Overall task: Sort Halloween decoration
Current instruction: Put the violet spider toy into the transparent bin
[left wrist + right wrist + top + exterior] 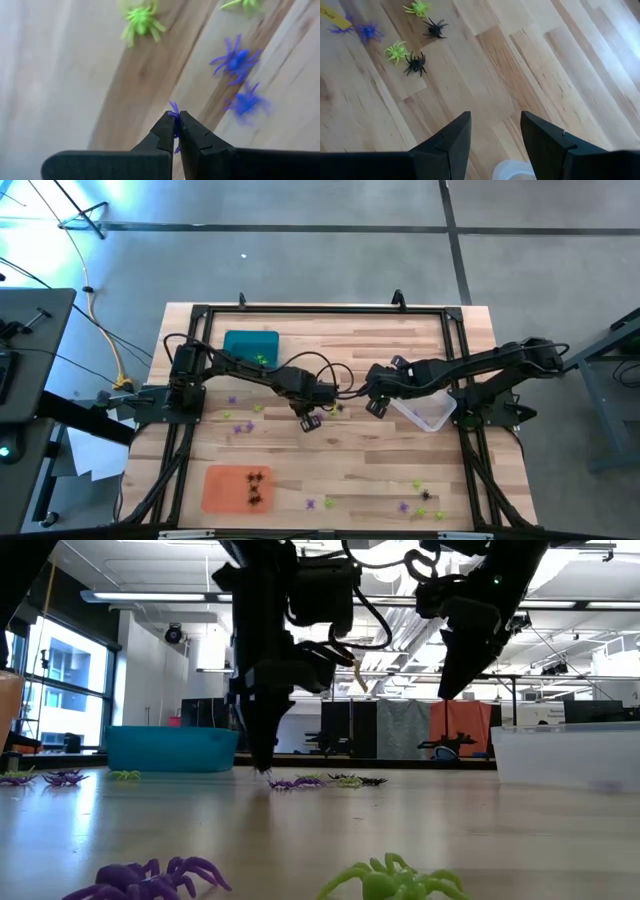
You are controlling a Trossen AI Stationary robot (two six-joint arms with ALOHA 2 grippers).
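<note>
Small plastic spiders in purple, yellow-green and black lie scattered on the wooden table (380,470). My left gripper (176,120) is at mid-table, pointing down with its tips at the tabletop (266,770), shut on a purple spider (174,111). Two more purple spiders (235,57) and a green one (140,22) lie just beyond it. My right gripper (495,135) hangs open above bare wood, raised clear of the table (455,680), beside the clear tray (428,416). Black spiders (415,63) and green ones (395,51) lie ahead of it. My left gripper pinches a purple spider between its two fingertips (167,125), coming from above and pointing down. Only a few legs (173,106) stick out of the shut tips. The tips stand right at the tabletop, and I cannot tell whether the spider is lifted off it.
A teal tray (250,345) with green pieces sits at the far left; an orange tray (237,487) with black spiders sits at the near left. More spiders lie at the near right (425,498) and near the low camera (150,875). A black frame (320,308) edges the table.
</note>
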